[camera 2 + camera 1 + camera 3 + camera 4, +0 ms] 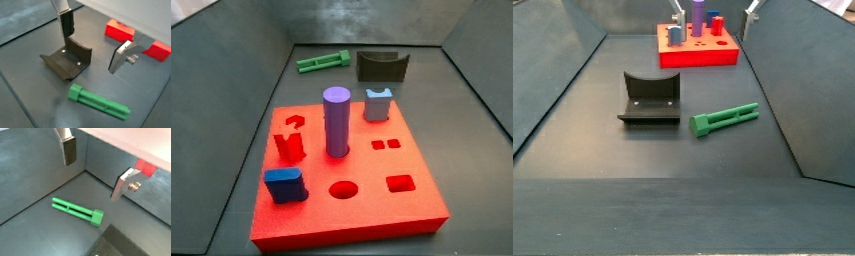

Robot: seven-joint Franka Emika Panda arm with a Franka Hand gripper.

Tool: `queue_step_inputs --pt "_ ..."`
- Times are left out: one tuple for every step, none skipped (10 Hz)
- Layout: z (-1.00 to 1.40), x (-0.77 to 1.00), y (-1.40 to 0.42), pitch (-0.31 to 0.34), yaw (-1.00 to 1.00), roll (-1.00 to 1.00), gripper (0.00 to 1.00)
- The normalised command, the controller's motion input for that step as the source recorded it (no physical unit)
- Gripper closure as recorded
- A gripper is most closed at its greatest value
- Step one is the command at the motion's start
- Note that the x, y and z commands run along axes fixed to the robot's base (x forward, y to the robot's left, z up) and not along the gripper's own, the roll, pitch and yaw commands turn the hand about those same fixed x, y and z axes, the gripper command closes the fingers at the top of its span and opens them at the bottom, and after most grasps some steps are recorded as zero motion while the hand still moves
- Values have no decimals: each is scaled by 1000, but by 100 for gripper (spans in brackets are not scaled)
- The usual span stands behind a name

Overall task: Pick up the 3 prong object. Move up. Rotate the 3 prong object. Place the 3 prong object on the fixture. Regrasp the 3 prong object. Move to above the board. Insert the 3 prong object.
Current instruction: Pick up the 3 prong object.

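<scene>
- Green plastic, stiff and light by the look of it: the 3 prong object [724, 119] should lift with little effort, though its smooth faces may slip if pinched off-centre.
- I would take hold across the long bar, near its middle, with the jaws closing on the two flat sides; the blocky end [76, 93] looks too short to steady it.
- It is a slim bar with a groove along it, a thicker head at one end and long prongs running to the other, seen clearly in a wrist view [78, 211].
- It lies flat on the dark floor, just beside the fixture [649, 98] but not touching it, well apart from the board [700, 47].
- In a side view [325, 62] it rests by the back wall, next to the dark notched fixture [382, 66].
- The gripper [91, 42] hangs above the floor with its fingers spread wide and nothing between them; one finger [69, 151] and its partner [125, 184] sit either side of bare floor, the piece below them.
- On the board [372, 210] stand a purple cylinder [335, 122] and a light-blue block [377, 104]; picking up is not yet begun.
</scene>
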Motion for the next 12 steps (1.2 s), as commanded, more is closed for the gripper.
queue_step_inputs --pt "-617 446 166 0 -769 0 0" --pt "-620 480 177 0 -743 0 0" --pt "-637 469 174 0 -751 0 0" --pt "-651 457 174 0 -754 0 0" --pt "-651 454 174 0 -760 0 0" --pt "-649 449 174 0 -766 0 0" --pt "-651 357 146 0 -826 -1 0" --pt "-631 123 0 -21 -920 -86 0" --pt "-574 0 0 -76 -917 -116 0" --pt "-483 -134 -3 -91 -806 -260 0" --pt "-283 -311 -9 -157 -637 -394 0" --pt "-229 -426 0 -153 -557 -409 0"
